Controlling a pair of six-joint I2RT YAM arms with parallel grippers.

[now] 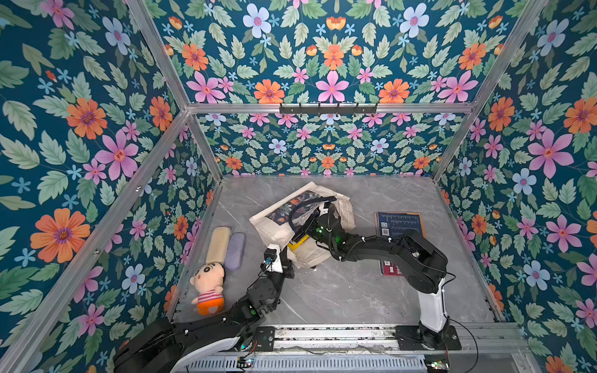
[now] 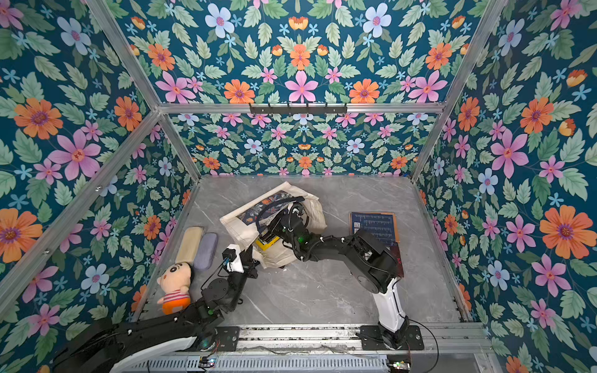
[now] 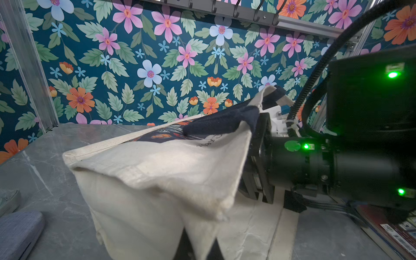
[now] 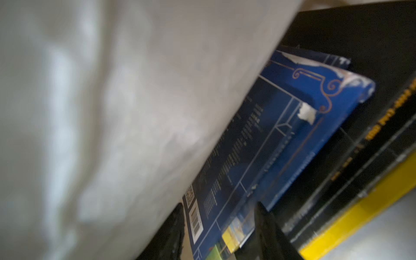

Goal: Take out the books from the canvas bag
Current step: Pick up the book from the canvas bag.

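Your left claw (image 3: pixel 200 245) pinches the bag (image 3: pixel 157 171) by its hem, likely anchoring it; your right claw (image 4: pixel 220 227), inside the mouth, straddles the blue book (image 4: pixel 281 135); whether it grips, you cannot tell.

Blue book (image 4: pixel 281 135) inside cream canvas bag (image 1: pixel 274 229)

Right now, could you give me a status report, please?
Left gripper shut on canvas bag rim. Right gripper inside the bag, jaws apart around blue book. Black-and-yellow book alongside. Bag cloth crowds the jaws.
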